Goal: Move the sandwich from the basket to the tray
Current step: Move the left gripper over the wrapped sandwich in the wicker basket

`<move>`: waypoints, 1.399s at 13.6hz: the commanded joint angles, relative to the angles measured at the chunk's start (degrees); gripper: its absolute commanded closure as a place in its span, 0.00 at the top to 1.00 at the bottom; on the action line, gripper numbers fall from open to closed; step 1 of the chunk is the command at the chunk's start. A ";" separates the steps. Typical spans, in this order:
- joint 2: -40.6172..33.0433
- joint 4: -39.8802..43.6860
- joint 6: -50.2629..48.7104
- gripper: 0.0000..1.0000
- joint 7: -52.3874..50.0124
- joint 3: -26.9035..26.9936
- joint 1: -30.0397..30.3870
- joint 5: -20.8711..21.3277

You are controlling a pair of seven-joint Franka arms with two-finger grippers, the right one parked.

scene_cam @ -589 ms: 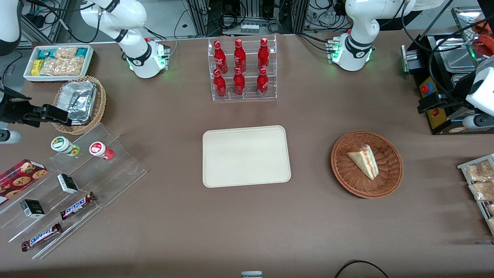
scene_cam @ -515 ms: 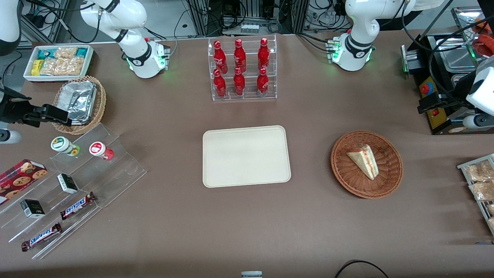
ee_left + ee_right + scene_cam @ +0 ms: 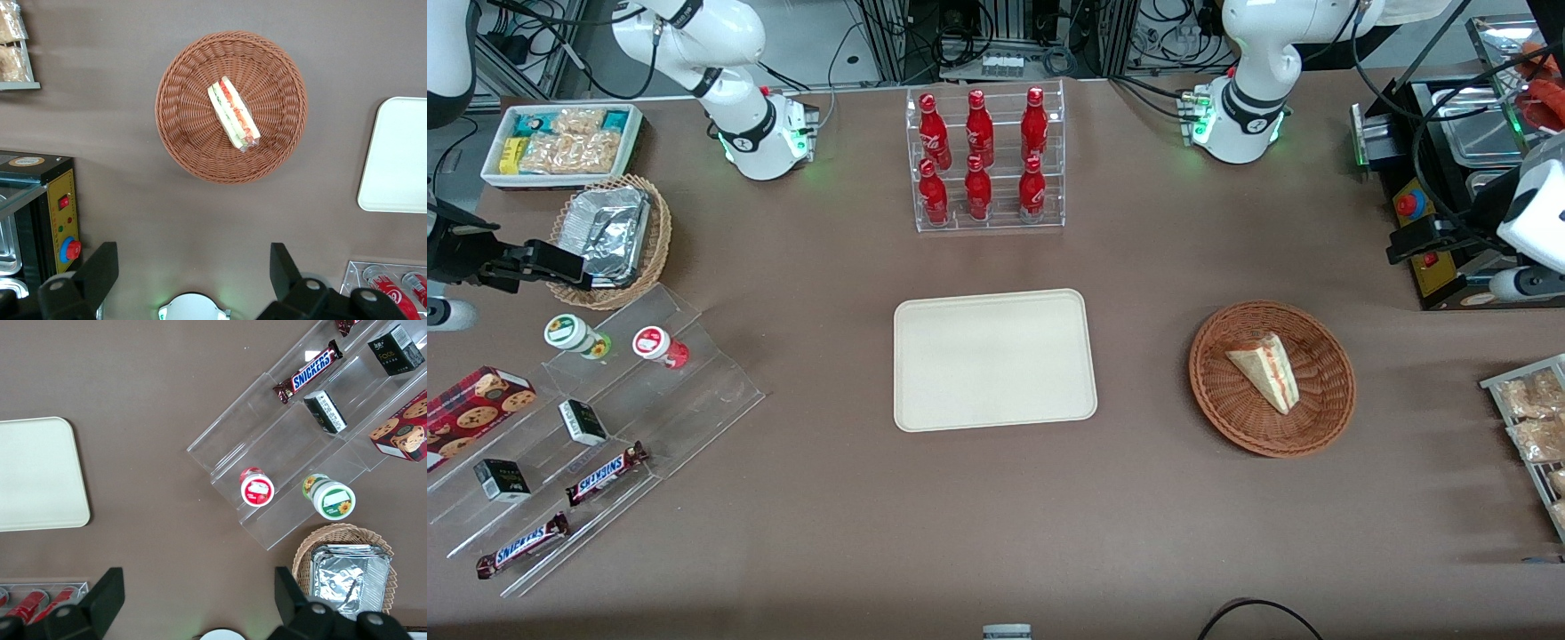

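Observation:
The sandwich (image 3: 1264, 369) lies in the round reddish-brown basket (image 3: 1227, 404), its red and green filling edge showing in the left wrist view (image 3: 233, 123). The basket (image 3: 183, 143) stands on the brown table beside the cream tray (image 3: 993, 360), toward the working arm's end. The tray is bare; one end of it shows in the left wrist view (image 3: 397, 160). My left gripper (image 3: 1405, 242) hangs high above the table, farther from the front camera than the basket and apart from it. It is open wide and empty (image 3: 192, 270).
A black control box with a red button (image 3: 57, 213) stands beside the gripper. A clear rack of red bottles (image 3: 987, 160) stands farther back than the tray. A wire rack of snack packets (image 3: 1529, 418) lies at the working arm's end. Clear steps with snacks (image 3: 605, 418) lie toward the parked arm's end.
My left arm's wrist has shifted very slightly. The sandwich, basket and tray have not moved.

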 commanded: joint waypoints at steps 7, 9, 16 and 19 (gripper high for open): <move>3.02 -11.94 16.10 1.00 -0.43 -0.17 -0.11 -0.79; 5.30 -12.39 18.66 1.00 -0.95 -0.17 -0.11 -0.88; 8.66 -20.20 32.45 1.00 -2.88 -0.34 -0.46 -0.88; 8.66 -23.37 36.15 1.00 -6.39 -0.52 -0.64 -0.79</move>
